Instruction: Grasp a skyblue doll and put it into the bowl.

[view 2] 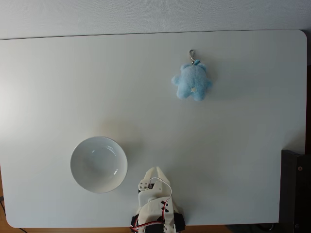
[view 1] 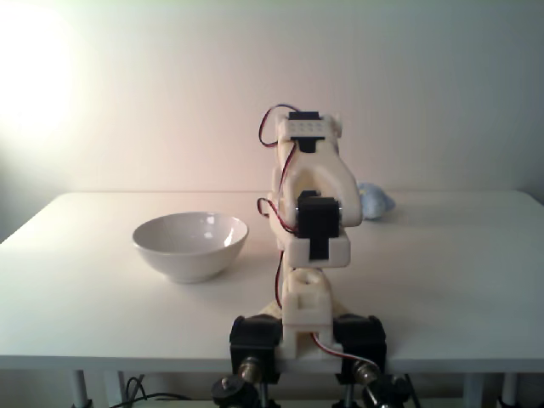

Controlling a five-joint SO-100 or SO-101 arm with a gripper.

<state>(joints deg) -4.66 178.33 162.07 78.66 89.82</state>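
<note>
Skyblue doll (view 2: 192, 82) lay far across the tabletop (view 2: 233, 145); my hand (view 2: 156, 170), fingers together, sat folded beside the bowl (view 2: 98, 164).

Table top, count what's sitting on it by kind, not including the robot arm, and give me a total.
Pale sky-blue plush doll with a small metal clip: 1
Round glossy white ceramic bowl: 1
Total: 2
</note>
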